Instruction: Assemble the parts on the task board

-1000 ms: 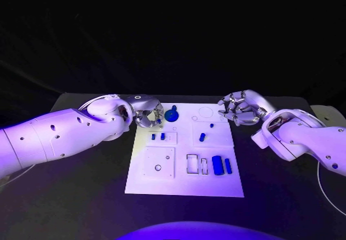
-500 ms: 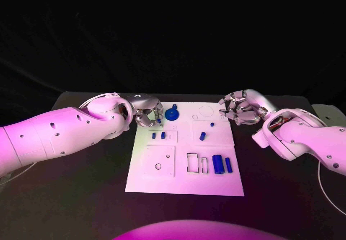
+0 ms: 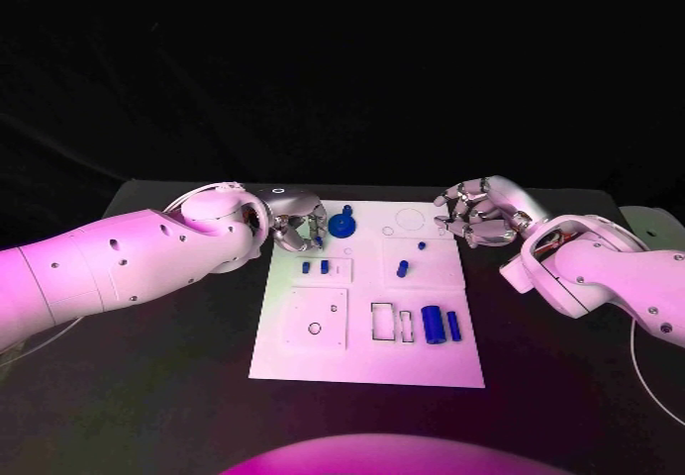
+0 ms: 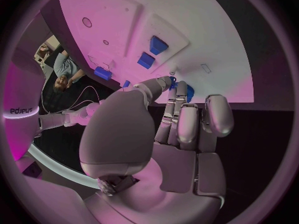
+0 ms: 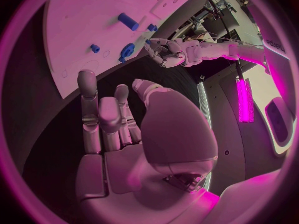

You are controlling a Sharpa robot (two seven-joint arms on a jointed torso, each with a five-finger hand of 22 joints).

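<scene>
Here, the near end of the task board (image 3: 367, 361) is bare white plate; farther in sit a square plate with a small hole (image 3: 314, 320) at left and, to its right, two open rectangular slots beside two upright-lying blue bars (image 3: 440, 325), long axes running near to far. Beyond these, in the board's middle band, two short blue pegs (image 3: 316, 266) lie at left and one small blue peg (image 3: 403, 267) at centre, with a smaller blue piece (image 3: 422, 245) just beyond it.

At the far-left corner lies the blue round part with a stem (image 3: 342, 225), stem pointing far. The left hand (image 3: 297, 227) is just beside it, to its left, at the board's far-left edge; the part thus lies immediately rightward of the fingers. In the left wrist view the fingers (image 4: 181, 117) are curled in toward the thumb, with a little blue piece (image 4: 186, 91) showing at their tips (whether pinched or merely behind them cannot be told).

The right hand (image 3: 478, 213) hovers off the board's far-right edge, fingers loosely curled on nothing in the right wrist view (image 5: 118, 129), well apart from every part. The left hand is plainly the nearer to the round part, so the coming move is judged to be its own.
</scene>
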